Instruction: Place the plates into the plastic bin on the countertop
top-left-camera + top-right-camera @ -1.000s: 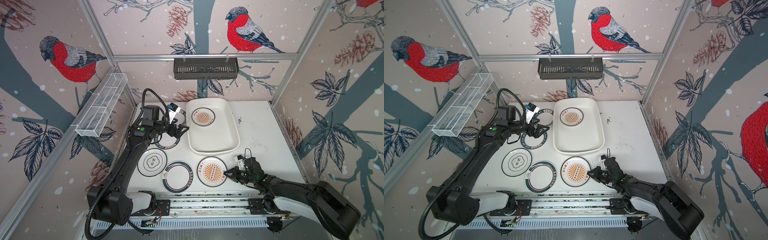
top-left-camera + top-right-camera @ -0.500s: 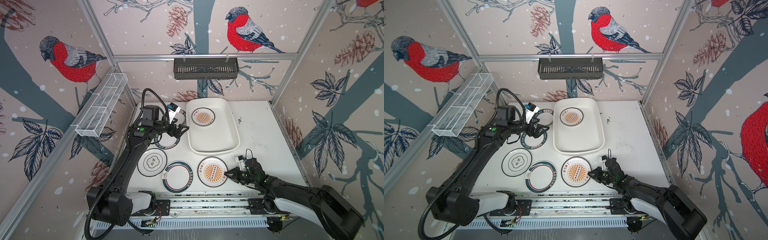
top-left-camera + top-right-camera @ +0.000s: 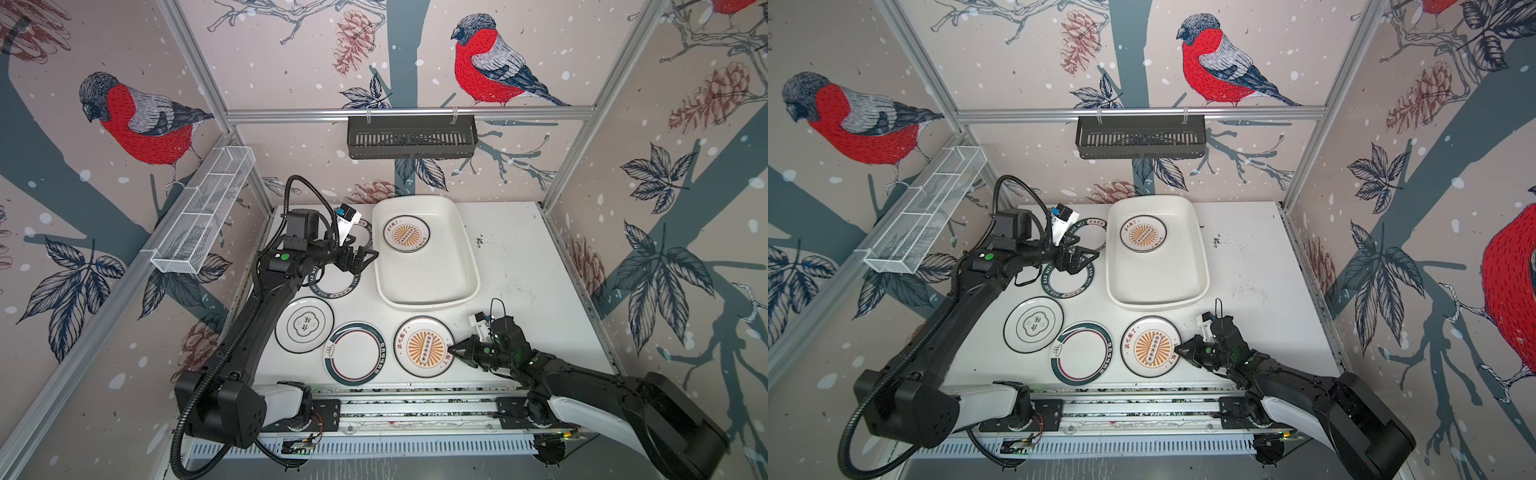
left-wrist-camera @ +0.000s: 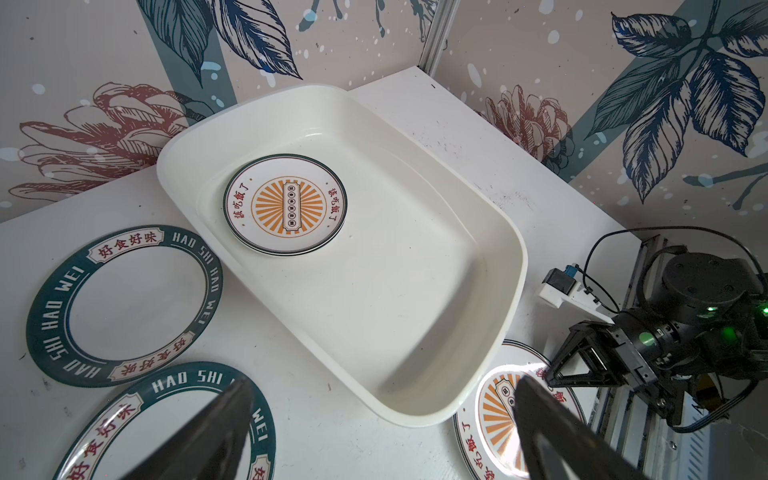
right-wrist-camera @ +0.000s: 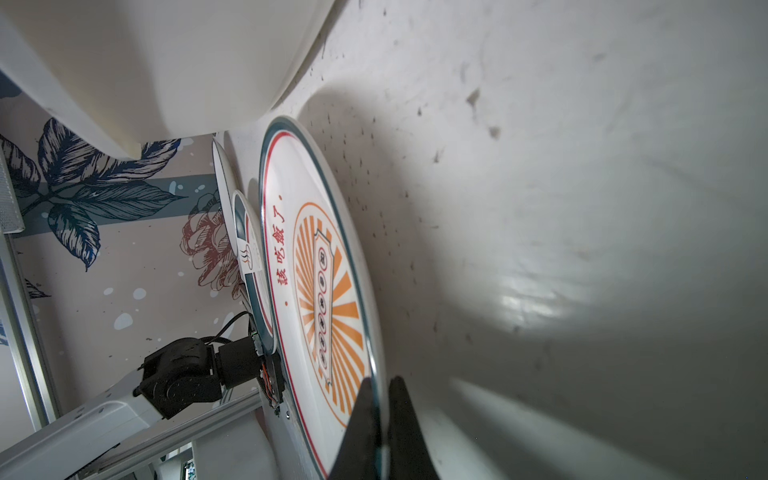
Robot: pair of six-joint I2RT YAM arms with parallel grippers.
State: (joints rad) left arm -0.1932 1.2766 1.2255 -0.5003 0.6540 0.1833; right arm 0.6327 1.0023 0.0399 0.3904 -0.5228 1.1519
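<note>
Nothing has moved this past second: the jaws of the right gripper (image 3: 452,350) stay clamped on the rim of the sunburst plate (image 3: 424,347), which lies near the front edge of the worktop (image 3: 519,257). Its lift into the plastic bin (image 3: 428,300) looks yet to start. The jaws of the left gripper (image 3: 365,254) hang apart beside the bin's left rim.

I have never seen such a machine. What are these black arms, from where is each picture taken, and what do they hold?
Two robot arms stand at a white countertop; each ends in a two-finger gripper. Two pictures look down on everything from above; two come from cameras on the wrists. A sunburst plate lies in the white plastic bin; five other plates are outside it. The right gripper is shut on the rim of the second sunburst plate, seen closely in its wrist view. The left gripper is open, empty, above a lettered teal plate.
</note>
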